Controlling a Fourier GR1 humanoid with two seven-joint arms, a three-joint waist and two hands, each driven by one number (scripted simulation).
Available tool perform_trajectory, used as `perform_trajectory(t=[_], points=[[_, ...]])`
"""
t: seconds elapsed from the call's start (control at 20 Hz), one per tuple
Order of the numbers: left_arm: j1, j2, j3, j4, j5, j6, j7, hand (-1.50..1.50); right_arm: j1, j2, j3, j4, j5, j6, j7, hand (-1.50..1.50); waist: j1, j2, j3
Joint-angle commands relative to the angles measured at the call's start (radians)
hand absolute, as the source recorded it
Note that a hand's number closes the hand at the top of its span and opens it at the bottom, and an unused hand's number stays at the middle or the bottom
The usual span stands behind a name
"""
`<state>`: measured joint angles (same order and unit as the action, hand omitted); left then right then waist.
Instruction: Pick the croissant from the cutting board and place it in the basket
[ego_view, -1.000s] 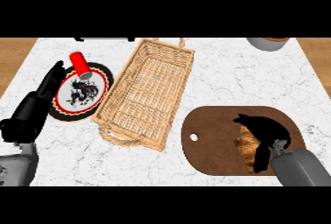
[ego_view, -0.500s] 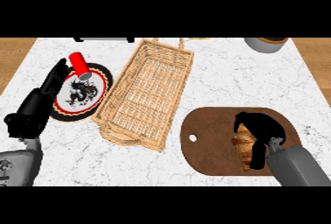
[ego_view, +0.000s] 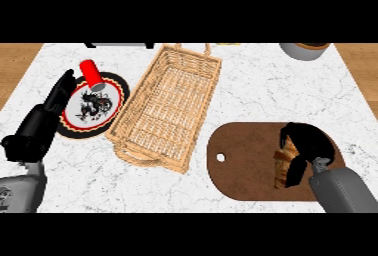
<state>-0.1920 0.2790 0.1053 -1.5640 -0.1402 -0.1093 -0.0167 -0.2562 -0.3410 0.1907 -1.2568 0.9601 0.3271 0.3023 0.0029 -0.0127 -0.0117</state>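
croissant (ego_view: 284, 161): on the board (ego_view: 247, 170), right half, mostly hidden under the R hand; only a brown flaky strip shows on its left side.
R hand (ego_view: 304, 150): arched over the croissant, fingers curled down on its far side, thumb along the near side. Looks closed round it; croissant not yet lifted as far as I can tell.
L hand (ego_view: 46, 116): open, fingers straight, resting at left edge beside the plate (ego_view: 70, 129); holds nothing.
basket (ego_view: 171, 107): long wicker, lies between plate & board, well apart from the croissant, near the board's left edge.
weight: prob. very light, no strain on the lift.
stiffness: soft, airy inside w/ brittle crust; will crush or flake if squeezed hard.
surface: dry, rough, so not slippery; crumbs likely.
where to hold: across the thick middle, fingers one side, thumb the other. Avoid the thin tips, they'd snap.
risk: curved shape may roll in the hand if held off-centre.
other: red can (ego_view: 93, 75) on plate's top edge, grey pot (ego_view: 304, 50) at top right; neither in the way.
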Motion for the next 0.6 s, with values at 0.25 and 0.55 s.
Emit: perform_trajectory(t=[0.25, 0.55], points=[[0.020, -0.021, -0.009, -0.021, -0.019, 0.020, 0.033, 0.00, 0.061, -0.005, -0.107, -0.148, 0.095, -0.281, 0.138, 1.50, -0.019, 0.006, 0.012], [-0.016, -0.009, 0.008, 0.008, -0.008, 0.011, 0.018, 0.00, -0.069, 0.114, -0.199, -0.331, -0.065, -0.420, 0.080, 1.50, -0.022, 0.004, 0.012]])
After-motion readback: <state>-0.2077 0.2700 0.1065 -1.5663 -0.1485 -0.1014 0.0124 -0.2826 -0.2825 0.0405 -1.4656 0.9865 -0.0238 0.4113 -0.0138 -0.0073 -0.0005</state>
